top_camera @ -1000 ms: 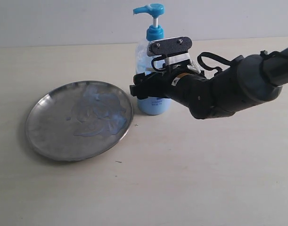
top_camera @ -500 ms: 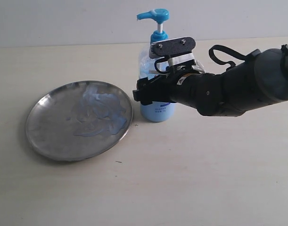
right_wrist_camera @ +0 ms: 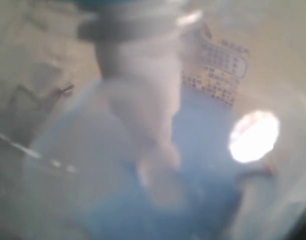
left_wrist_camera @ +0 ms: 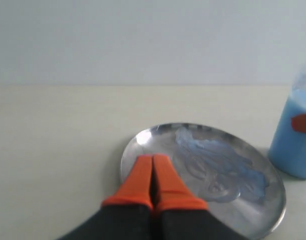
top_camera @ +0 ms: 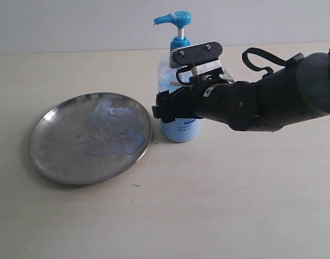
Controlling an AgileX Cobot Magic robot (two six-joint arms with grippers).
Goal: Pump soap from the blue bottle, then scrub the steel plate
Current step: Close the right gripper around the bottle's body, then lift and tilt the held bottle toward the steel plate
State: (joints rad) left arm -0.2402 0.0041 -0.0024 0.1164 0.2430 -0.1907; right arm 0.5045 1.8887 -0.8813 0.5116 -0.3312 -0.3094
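The right hand [top_camera: 166,106] is gripping the blue bottle [top_camera: 180,130] around its middle. Its dark near finger is lying across the front of the clear body, while the far finger is hidden behind it. The bottle is standing upright on the pale desk [top_camera: 235,205], just beside the rim of the steel plate [top_camera: 54,154], on the plate's right in the exterior view. The bright blue pump head [top_camera: 174,19] is sitting raised on its stem, above the hand, with the spout pointing out over the plate's side. In the right wrist view the bottle is filling the whole frame, blurred and very close.

The plate is lying flat on the desk. The soap [top_camera: 117,129] is spreading across it in glossy, pale bluish smears, mostly over the half nearer the bottle.

The left hand [left_wrist_camera: 153,159] is holding nothing, its two orange fingers pressed tightly together. In its own wrist view it is pointing toward the plate, its tips showing against the near rim; they are not touching the metal.
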